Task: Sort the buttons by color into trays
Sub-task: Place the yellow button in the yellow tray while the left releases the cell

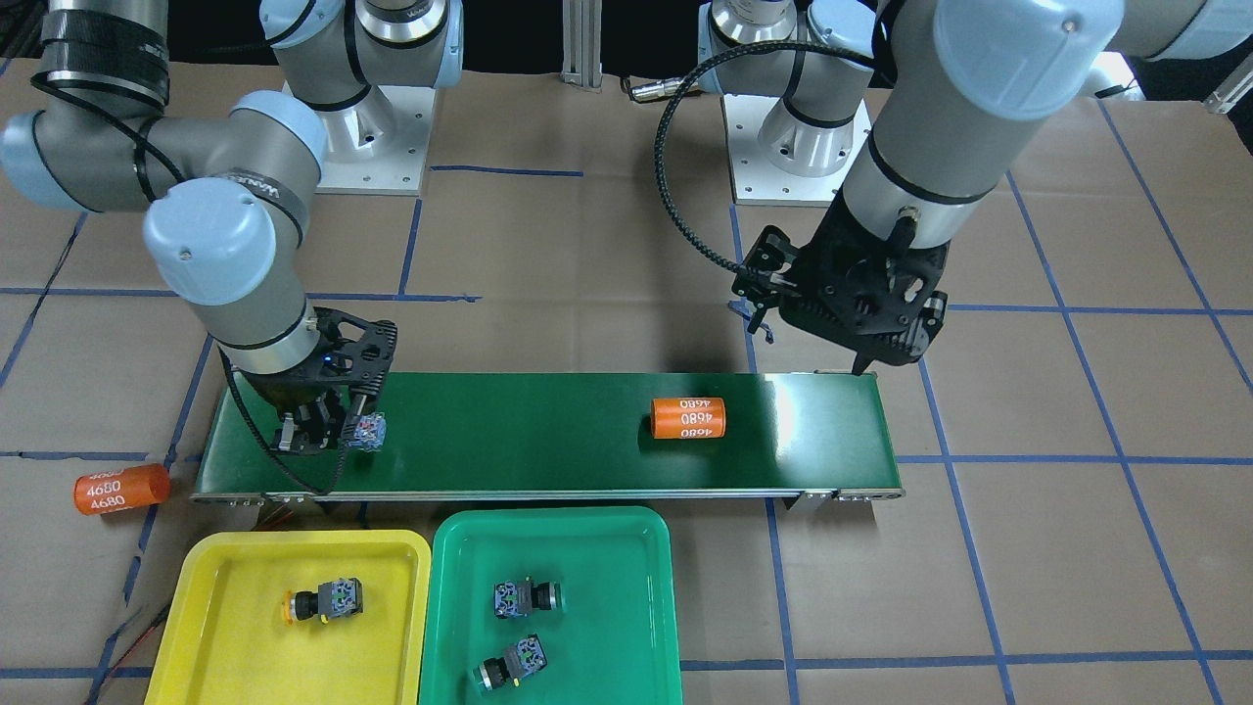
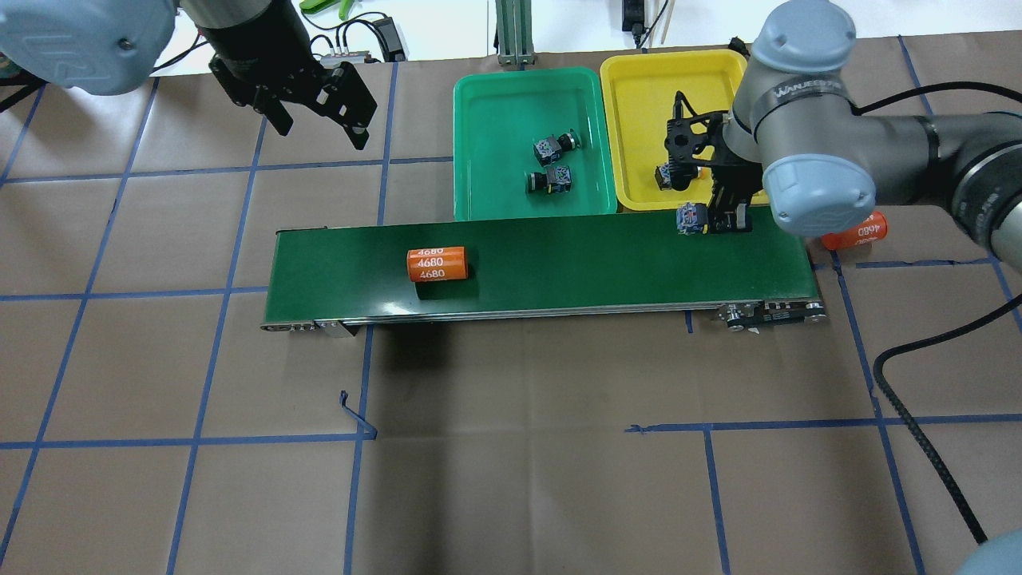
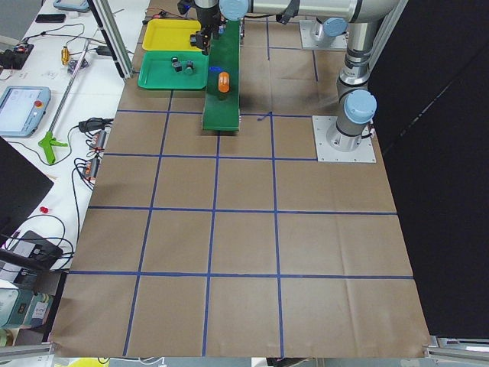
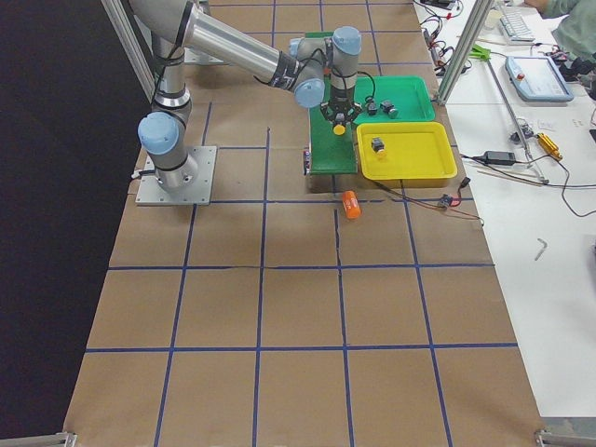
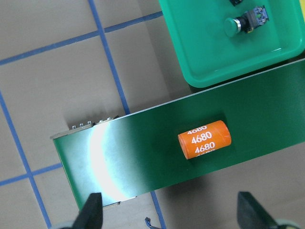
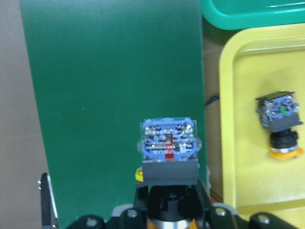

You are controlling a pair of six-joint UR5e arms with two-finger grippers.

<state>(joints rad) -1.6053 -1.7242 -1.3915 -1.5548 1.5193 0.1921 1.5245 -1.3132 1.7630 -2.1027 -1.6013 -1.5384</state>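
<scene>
My right gripper (image 1: 333, 431) (image 2: 717, 219) is shut on a button (image 1: 370, 431) (image 6: 167, 143), which hangs just over the belt's end beside the yellow tray (image 1: 245, 656) (image 2: 663, 88). A sliver of yellow cap shows under its body in the right wrist view. One yellow-capped button (image 1: 323, 601) (image 6: 281, 126) lies in the yellow tray. Two green-capped buttons (image 1: 527, 597) (image 1: 511, 664) lie in the green tray (image 1: 607, 568) (image 2: 503, 104). My left gripper (image 1: 832, 343) (image 2: 319, 120) (image 5: 171, 214) hangs open and holds nothing, high above the belt near its other end.
The dark-green conveyor belt (image 1: 538, 441) runs across the table in front of both trays. An orange cylinder marked 4680 (image 1: 688, 418) lies on it. A second orange cylinder (image 1: 121, 490) rests on the table beyond the belt's right-arm end.
</scene>
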